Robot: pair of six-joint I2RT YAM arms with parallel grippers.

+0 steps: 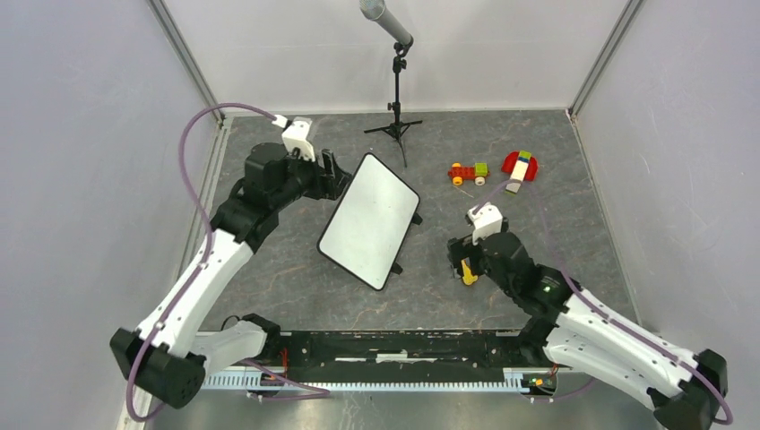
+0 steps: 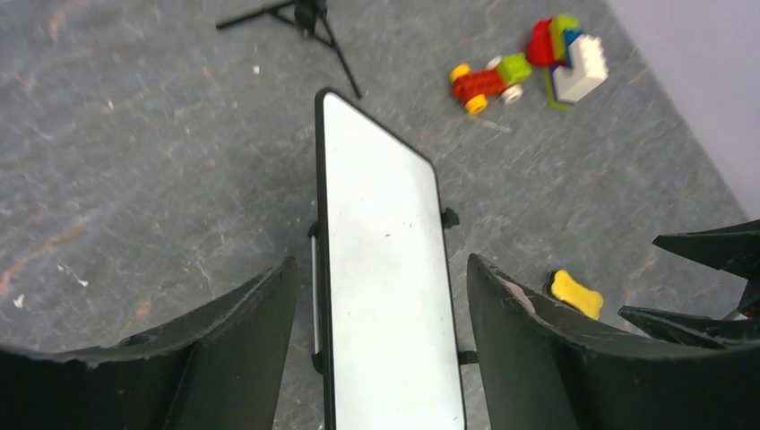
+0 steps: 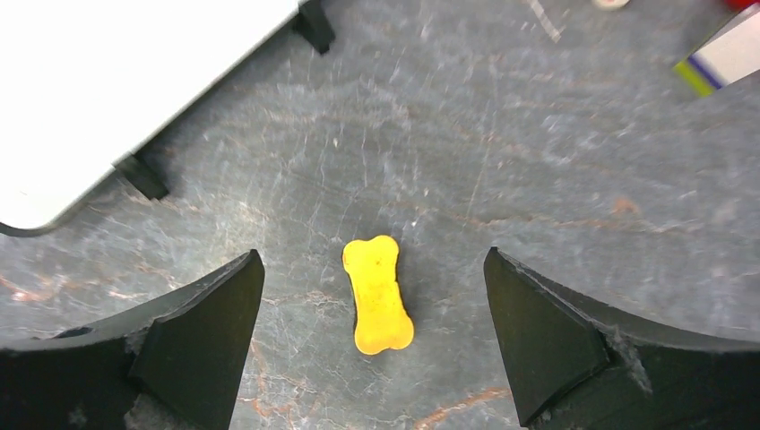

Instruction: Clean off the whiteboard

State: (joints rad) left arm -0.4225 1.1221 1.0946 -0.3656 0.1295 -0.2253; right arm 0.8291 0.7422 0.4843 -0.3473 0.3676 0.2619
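Note:
The whiteboard [image 1: 369,219] lies slanted mid-table, black-framed, and its face looks plain white [image 2: 385,269]. My left gripper [image 1: 332,174] hovers at its far-left end. It is open [image 2: 381,262], and the board's near end shows between the fingers with a gap on each side. A yellow bone-shaped eraser [image 3: 376,296] lies on the grey table right of the board [image 1: 468,272]. My right gripper [image 1: 463,258] is open just above it [image 3: 373,254]. Its fingers stand wide on both sides and nothing is held. A corner of the board [image 3: 107,72] shows at the upper left of the right wrist view.
A microphone on a black tripod [image 1: 397,90] stands behind the board. A red toy car with yellow wheels [image 1: 468,173] and a red, white and green brick toy [image 1: 520,167] sit at the back right. Grey walls close off the table's sides and back.

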